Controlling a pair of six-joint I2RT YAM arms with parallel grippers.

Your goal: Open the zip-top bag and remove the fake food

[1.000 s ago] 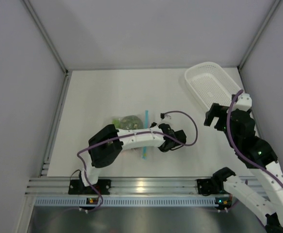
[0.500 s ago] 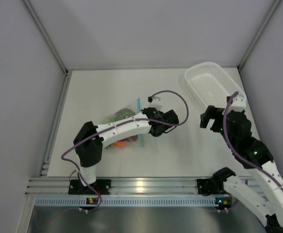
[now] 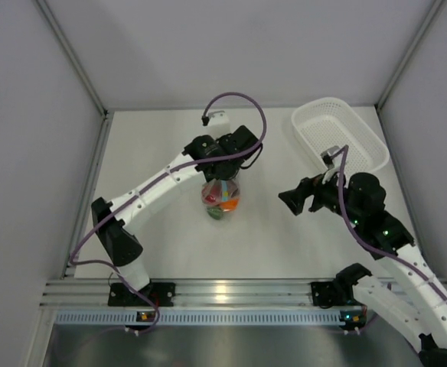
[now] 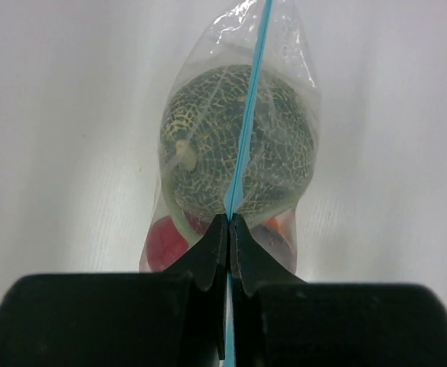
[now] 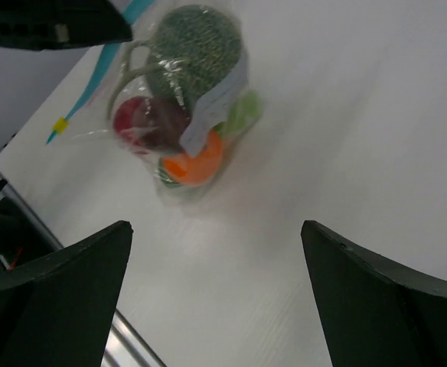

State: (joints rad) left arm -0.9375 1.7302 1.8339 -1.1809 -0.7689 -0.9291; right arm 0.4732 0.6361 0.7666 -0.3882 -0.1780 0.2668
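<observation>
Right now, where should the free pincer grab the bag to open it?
Probably the flat blue strip beyond the left pincer, which pinches it. The open right pincer should come in from the right; lower down the bag bulges around the melon.

White table [image 3: 154, 153] before me: white perforated basket [image 3: 331, 134] sits far right corner; zip-top bag [image 3: 222, 195] mid-table, base contact unclear.
</observation>
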